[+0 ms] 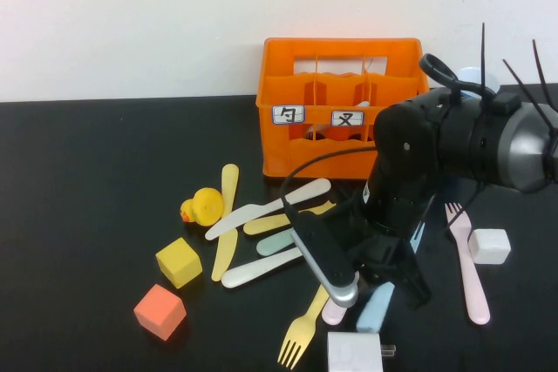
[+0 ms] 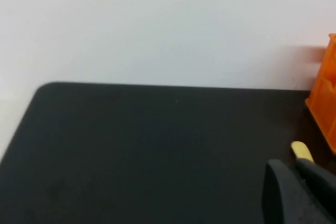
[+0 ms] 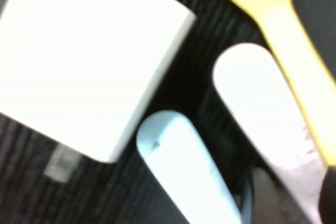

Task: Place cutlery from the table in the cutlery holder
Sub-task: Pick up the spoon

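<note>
The orange cutlery holder stands at the back of the black table. Several pieces of cutlery lie in front of it: a white knife, a yellow knife, a white spoon, a yellow fork and a pink fork. My right gripper is low over a pale blue handle and a pale pink handle. It is open, with one finger between the two handles and the pink handle between the jaws. My left gripper is shut and empty, out of the high view.
A yellow duck, a yellow cube and an orange cube lie left of the cutlery. A white block sits at the front edge and a white cube lies by the pink fork. A blue cup stands behind the arm.
</note>
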Action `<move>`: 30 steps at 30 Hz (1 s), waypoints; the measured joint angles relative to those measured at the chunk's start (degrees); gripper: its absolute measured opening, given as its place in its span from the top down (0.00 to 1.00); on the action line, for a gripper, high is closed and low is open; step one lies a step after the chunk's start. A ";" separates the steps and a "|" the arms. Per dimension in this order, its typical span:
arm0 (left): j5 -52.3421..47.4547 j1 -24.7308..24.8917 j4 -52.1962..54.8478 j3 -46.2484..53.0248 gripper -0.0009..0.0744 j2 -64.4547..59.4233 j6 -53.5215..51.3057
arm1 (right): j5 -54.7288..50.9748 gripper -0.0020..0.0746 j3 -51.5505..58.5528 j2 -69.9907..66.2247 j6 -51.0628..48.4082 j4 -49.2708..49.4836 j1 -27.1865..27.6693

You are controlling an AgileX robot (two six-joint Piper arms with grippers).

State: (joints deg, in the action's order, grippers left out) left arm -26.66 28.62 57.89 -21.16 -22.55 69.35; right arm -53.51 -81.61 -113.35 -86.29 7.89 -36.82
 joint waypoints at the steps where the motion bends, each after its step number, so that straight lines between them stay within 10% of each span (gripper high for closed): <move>1: 0.00 0.00 0.58 0.00 0.99 0.00 0.00 | -0.75 0.64 0.00 0.00 0.70 0.00 0.00; 30: 0.41 0.00 1.92 0.02 0.99 2.21 0.38 | 0.34 0.54 -0.13 0.00 -1.97 -7.89 -1.75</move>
State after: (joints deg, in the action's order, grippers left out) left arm -26.25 28.62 59.80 -21.14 -20.34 69.74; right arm -53.18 -81.74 -113.35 -88.25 0.00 -38.56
